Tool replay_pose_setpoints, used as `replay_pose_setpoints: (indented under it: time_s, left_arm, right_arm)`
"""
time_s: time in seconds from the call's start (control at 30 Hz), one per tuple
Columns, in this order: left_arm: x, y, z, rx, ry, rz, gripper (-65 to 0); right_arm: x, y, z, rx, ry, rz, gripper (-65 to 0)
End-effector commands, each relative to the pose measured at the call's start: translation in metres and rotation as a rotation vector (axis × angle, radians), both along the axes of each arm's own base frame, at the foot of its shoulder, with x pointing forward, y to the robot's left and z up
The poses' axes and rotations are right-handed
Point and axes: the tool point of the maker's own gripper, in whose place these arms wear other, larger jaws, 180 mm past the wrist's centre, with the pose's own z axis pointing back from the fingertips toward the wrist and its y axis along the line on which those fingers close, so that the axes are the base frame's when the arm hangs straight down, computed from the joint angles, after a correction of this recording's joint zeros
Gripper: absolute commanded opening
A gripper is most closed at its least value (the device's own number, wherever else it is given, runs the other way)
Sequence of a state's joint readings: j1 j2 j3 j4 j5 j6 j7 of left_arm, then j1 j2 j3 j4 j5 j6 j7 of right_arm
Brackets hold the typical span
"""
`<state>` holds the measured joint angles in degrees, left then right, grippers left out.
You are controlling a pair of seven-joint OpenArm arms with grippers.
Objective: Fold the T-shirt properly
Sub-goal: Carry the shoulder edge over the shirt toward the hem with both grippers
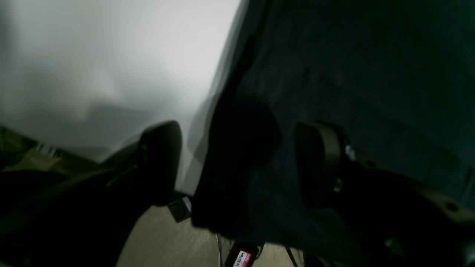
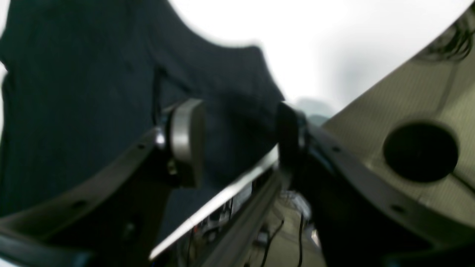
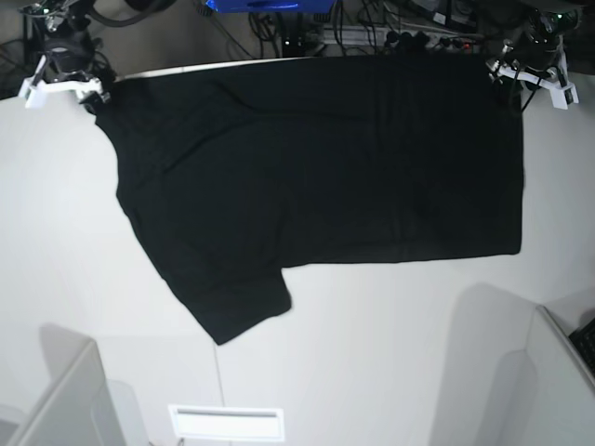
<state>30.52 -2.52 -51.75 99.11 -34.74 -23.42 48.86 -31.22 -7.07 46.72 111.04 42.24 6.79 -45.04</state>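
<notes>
Two open grippers at the far corners of a black T-shirt

The T-shirt (image 3: 325,167) lies spread on the white table (image 3: 372,372), its far edge by the table's far side, one sleeve poking out toward the near side. The left gripper (image 3: 522,78) and right gripper (image 3: 93,97) both have their fingers parted around or over the cloth, gripping nothing. If either closes too high or off the edge, its corner could slip free and the fold would come out skewed; an uneven lift could drag the sleeve under. The left wrist view shows cloth hanging past the table edge, which the base view hardly reveals; only the base view gives the whole outline.
</notes>
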Motion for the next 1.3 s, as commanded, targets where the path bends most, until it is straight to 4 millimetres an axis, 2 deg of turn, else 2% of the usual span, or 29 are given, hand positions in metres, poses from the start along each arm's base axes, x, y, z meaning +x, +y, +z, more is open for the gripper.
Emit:
replay_pose_setpoints:
  time_s: [0.0, 0.1, 0.2, 0.27, 0.43, 0.53, 0.63, 0.8, 0.87, 0.97, 1.1, 1.17, 1.27]
  left_arm:
    - [0.004, 0.015, 0.021, 0.061, -0.046, 0.007, -18.4]
    - [0.019, 0.034, 0.059, 0.154, -0.134, 0.033, -18.4]
    - [0.035, 0.046, 0.086, 0.213, -0.217, 0.057, -18.4]
    - [0.055, 0.057, 0.106, 0.256, -0.272, 0.045, -18.4]
    - [0.105, 0.062, 0.14, 0.304, -0.379, -0.027, -18.4]
    - [0.135, 0.059, 0.153, 0.307, -0.43, -0.071, -18.4]
    - [0.16, 0.059, 0.156, 0.295, -0.443, -0.116, -18.6]
    - [0.193, 0.061, 0.149, 0.389, -0.357, -0.181, -18.8]
    - [0.203, 0.061, 0.151, 0.459, -0.32, -0.203, -18.8]
    - [0.213, 0.061, 0.153, 0.502, -0.299, -0.215, -19.1]
    - [0.231, 0.069, 0.142, 0.43, -0.304, -0.176, -33.1]
    - [0.237, 0.072, 0.129, 0.381, -0.285, -0.161, -39.0]
    - [0.238, 0.076, 0.108, 0.326, -0.245, -0.145, -40.0]
  right_arm:
    - [0.008, -0.006, 0.014, -0.03, -0.046, 0.003, -40.2]
    - [0.031, -0.013, 0.03, -0.073, -0.102, 0.038, -40.7]
    - [0.069, -0.014, 0.042, -0.087, -0.168, 0.095, -40.7]
    - [0.1, -0.013, 0.053, -0.107, -0.214, 0.163, -40.5]
    - [0.17, 0.011, 0.065, -0.102, -0.28, 0.327, -40.1]
    - [0.205, 0.024, 0.065, -0.084, -0.289, 0.399, -33.8]
    - [0.237, 0.033, 0.061, -0.06, -0.281, 0.443, -29.6]
    - [0.283, 0.042, 0.05, -0.032, -0.223, 0.506, -29.0]
    - [0.301, 0.048, 0.047, -0.023, -0.207, 0.522, -29.0]
    - [0.319, 0.05, 0.037, -0.042, -0.189, 0.531, -28.8]
    - [0.343, 0.06, 0.021, -0.076, -0.159, 0.556, -28.8]
    - [0.349, 0.063, 0.011, -0.083, -0.141, 0.584, -27.3]
    - [0.355, 0.067, 0.0, -0.075, -0.126, 0.618, -25.2]
